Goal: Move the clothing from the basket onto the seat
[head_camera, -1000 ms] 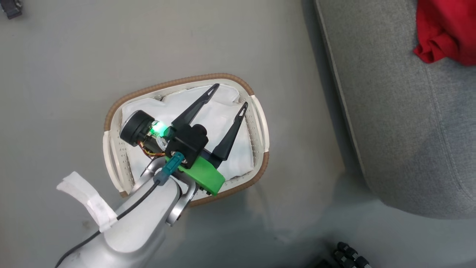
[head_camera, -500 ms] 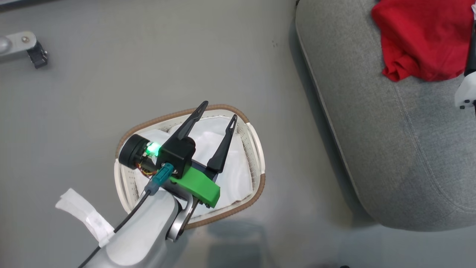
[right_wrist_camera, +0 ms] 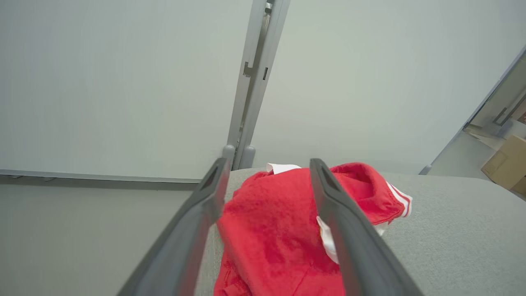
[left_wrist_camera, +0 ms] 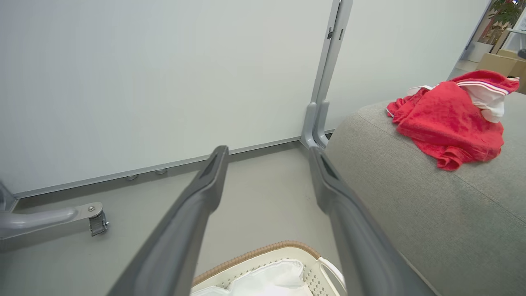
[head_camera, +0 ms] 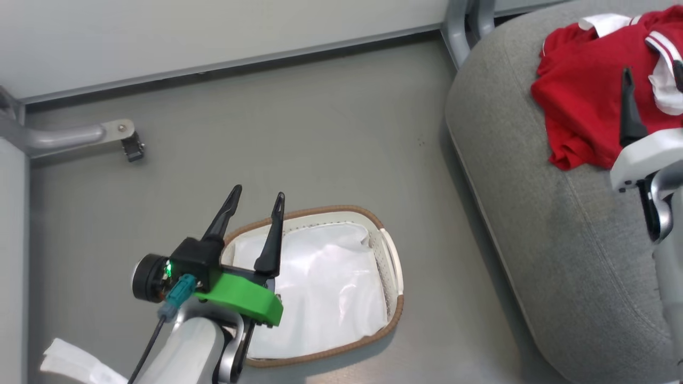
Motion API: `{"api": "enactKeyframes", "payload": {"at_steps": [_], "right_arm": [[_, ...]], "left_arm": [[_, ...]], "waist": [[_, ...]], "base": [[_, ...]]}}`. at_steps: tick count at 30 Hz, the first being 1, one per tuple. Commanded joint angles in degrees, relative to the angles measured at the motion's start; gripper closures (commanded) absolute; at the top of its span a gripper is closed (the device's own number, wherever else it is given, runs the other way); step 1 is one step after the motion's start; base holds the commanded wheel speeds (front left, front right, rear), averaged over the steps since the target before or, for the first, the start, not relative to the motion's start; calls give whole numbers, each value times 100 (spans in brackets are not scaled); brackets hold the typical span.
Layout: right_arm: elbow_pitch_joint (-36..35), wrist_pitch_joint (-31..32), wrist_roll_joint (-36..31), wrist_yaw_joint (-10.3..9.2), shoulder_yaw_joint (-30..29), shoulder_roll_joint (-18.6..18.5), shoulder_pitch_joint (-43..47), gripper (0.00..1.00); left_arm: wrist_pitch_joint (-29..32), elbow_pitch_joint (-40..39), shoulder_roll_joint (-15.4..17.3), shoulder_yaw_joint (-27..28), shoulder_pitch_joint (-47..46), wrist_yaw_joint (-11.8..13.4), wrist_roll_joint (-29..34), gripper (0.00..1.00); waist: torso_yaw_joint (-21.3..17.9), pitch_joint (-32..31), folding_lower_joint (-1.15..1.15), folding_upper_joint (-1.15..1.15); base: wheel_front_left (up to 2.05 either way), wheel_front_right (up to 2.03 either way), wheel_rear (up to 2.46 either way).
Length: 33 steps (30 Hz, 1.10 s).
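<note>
Left gripper: fingers spread apart, nothing between them. The basket sits on the floor below this gripper and to its right. The fingertips reach just past the basket's brown rim. A white lining lies inside the basket.

Right gripper: fingers spread apart, gripping nothing. The clothing, a red heap with white trim, lies on the seat directly under and ahead of these fingertips. Whether the fingers touch the fabric cannot be told. The seat extends behind and to both sides of this gripper.
</note>
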Motion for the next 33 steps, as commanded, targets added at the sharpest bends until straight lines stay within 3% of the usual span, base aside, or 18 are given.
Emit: {"api": "enactKeyframes", "payload": {"at_steps": [1,9,21,33], "right_arm": [[-53,17,37,-8,37,66,208,0],[-351,-71,217,-8,178,504,1082,0],[-814,-188,429,-8,362,1257,2299,0],[-1533,-188,1069,-8,944,1343,3354,0]], "left_arm": [[-18,-29,-9,101,197,-7,38,0],[-11,66,-146,776,920,-72,151,0],[-12,186,-363,1545,1666,-113,322,0],[-13,19,-579,2145,2216,-272,579,0]], "waist": [[411,-430,0,0],[818,-843,0,0],[1079,-1212,0,0],[1027,-1342,0,0]], "base": [[0,0,0],[0,0,0],[0,0,0],[0,0,0]]}}
